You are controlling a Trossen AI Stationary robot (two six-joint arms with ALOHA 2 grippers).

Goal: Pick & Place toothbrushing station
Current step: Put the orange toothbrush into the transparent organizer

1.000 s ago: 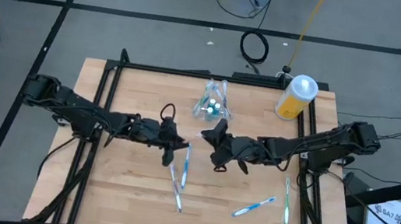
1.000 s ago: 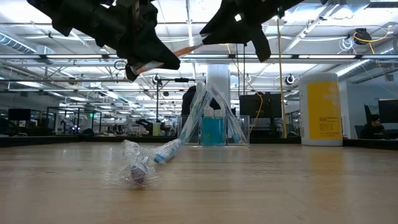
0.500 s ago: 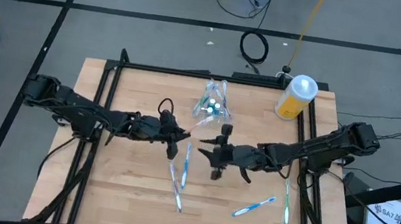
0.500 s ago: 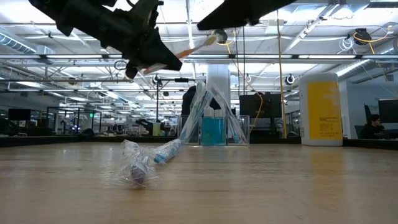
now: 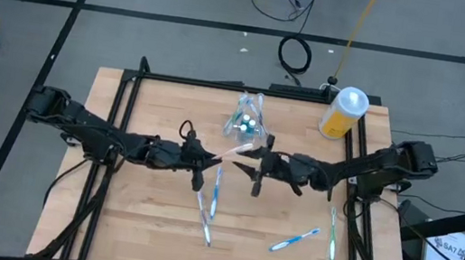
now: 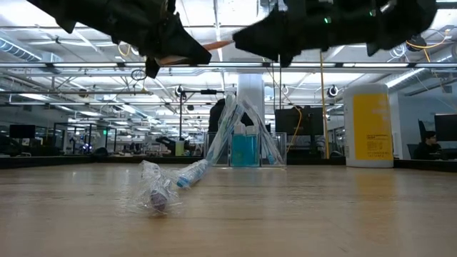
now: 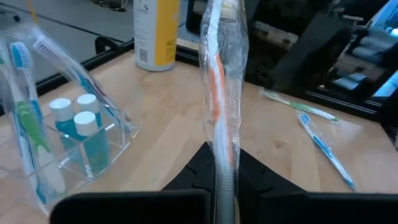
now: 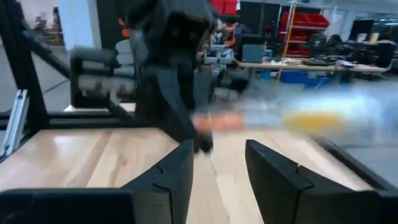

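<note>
Near the front edge of the bench (image 5: 119, 223), two wrapped toothbrushes (image 5: 209, 207) lie at centre and two more (image 5: 295, 239) toward the right corner, all untouched.

Mid-bench, the left gripper (image 5: 199, 156) stays clenched on an orange-handled wrapped toothbrush (image 7: 219, 99), held clear of the surface. The right gripper (image 5: 261, 163) has turned in place over the last second and now faces the brush's free end, fingers parted, not yet on it. Judgement: a hand-over is being set up.

Toward the back edge, the clear cup (image 7: 93, 149) holds small white-capped bottles of teal liquid and several brushes. The yellow bottle (image 5: 343, 112) stands at the back right corner.
</note>
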